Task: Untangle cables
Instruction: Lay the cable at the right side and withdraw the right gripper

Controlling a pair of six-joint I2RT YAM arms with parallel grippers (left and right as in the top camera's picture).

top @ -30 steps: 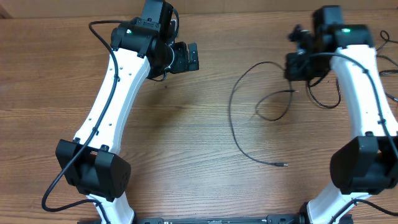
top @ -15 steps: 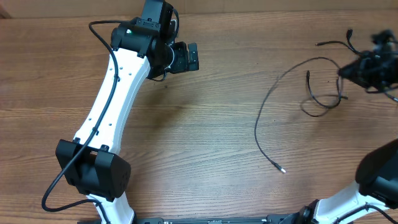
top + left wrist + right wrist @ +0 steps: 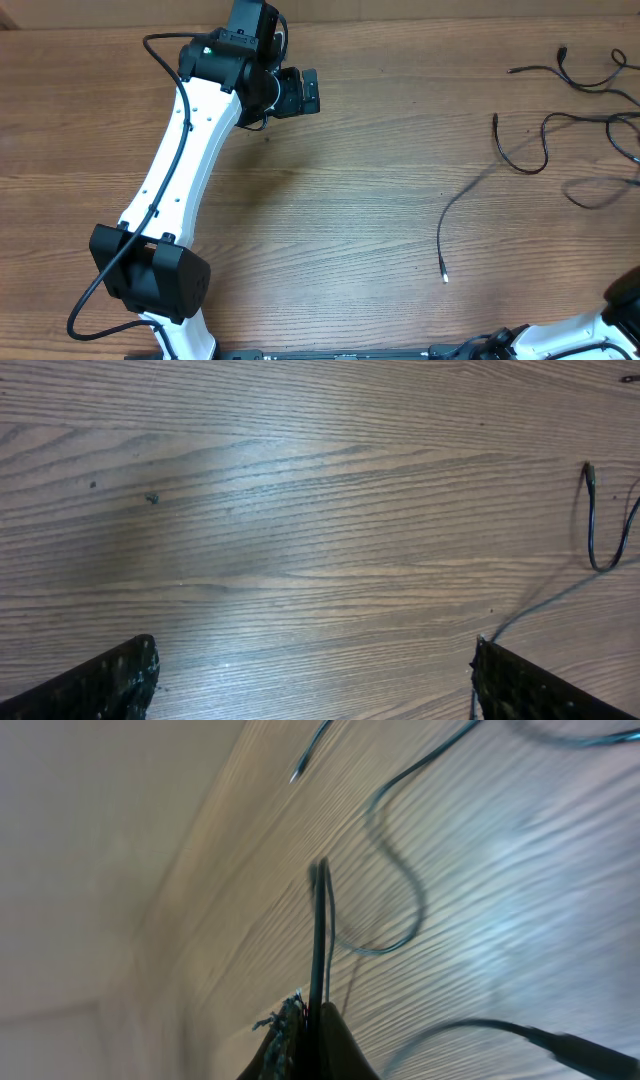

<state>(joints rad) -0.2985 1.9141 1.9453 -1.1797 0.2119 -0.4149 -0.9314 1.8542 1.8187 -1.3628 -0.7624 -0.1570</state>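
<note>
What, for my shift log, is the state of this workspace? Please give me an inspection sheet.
Surface: wooden table, bare grain.
Job's things: cables spread over the right side, partly looped; silvery tip lies free on the wood.
Clutter: one dark speck.
Hands: left hand open, empty, above bare wood; right hand blurred, seemingly shut on a cable strand.
Cables: arm wire runs along the left arm.
Surroundings: nothing seen.
</note>
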